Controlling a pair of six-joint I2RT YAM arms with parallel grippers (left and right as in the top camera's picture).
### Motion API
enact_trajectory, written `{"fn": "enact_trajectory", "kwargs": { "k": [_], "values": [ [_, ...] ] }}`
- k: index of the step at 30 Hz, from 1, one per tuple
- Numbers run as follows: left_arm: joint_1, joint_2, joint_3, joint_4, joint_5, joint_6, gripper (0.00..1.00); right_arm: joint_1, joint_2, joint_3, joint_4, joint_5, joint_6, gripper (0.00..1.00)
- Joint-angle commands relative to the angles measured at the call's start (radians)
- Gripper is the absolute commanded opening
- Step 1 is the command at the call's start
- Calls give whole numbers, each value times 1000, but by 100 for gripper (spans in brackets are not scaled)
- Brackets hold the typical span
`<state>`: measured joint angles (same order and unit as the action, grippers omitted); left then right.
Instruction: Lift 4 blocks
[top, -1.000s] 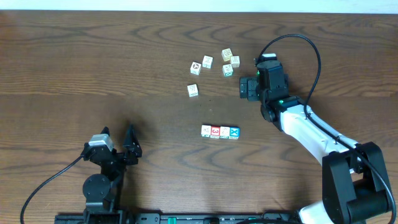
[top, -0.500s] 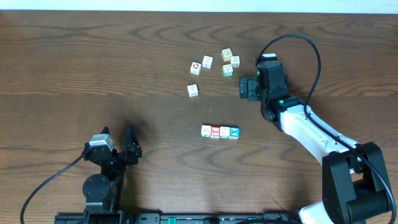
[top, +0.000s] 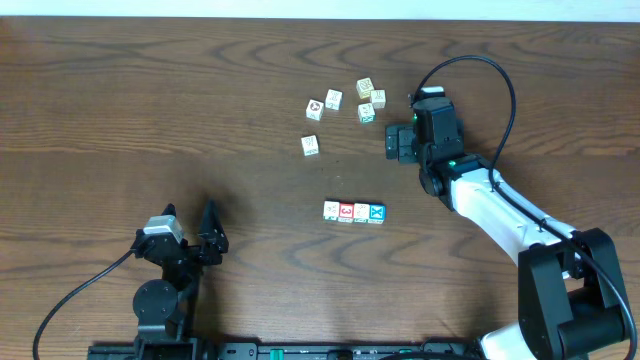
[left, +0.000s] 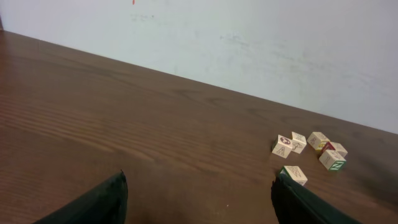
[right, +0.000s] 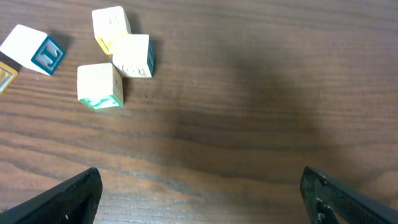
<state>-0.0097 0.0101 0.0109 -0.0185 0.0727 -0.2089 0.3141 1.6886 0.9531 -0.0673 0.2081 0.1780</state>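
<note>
At the near left edge of the surface (top: 120, 110) the left fingers (top: 212, 222) stand spread wide with nothing between them. In the left wrist view these fingers (left: 99, 202) frame bare wood. Right of them, near the middle and toward the near side, the four blocks (top: 353, 211) lie on the surface in a tight side-by-side row, touching. In order they are a white block (top: 331, 210), a red block (top: 346, 211), a second white block (top: 361, 212) and a blue block (top: 377, 212). No fingers touch the row, and both arms are well apart from it. Farther back, a single cube (top: 311, 145) sits alone. Beyond it five loose cubes (top: 365, 87) are scattered in a small cluster. The left wrist view shows these pale cubes (left: 318, 140) in front of a light wall (left: 249, 37). Just right of the cluster the right fingers (top: 391, 148) hover spread fully wide, holding nothing. In the right wrist view these fingers (right: 68, 199) sit at the lower corners, with several cubes (right: 99, 86) lying ahead and to the left of them, untouched.
</note>
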Motion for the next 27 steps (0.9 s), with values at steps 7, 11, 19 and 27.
{"fn": "enact_trajectory", "kwargs": {
  "k": [7, 11, 19, 27],
  "values": [
    [-3, -6, -7, -45, 32, 13, 74, 8, -210, -24, -123, 14, -5, 99],
    [-3, -6, -7, -45, 32, 13, 75, 9, -342, -92, -107, 58, -23, 99],
    [-3, -6, -7, -45, 32, 13, 75, 4, -746, -399, 114, 57, -23, 99],
    [-3, -6, -7, -45, 32, 13, 74, -130, -1176, -607, 132, -49, -55, 99]
  ]
}}
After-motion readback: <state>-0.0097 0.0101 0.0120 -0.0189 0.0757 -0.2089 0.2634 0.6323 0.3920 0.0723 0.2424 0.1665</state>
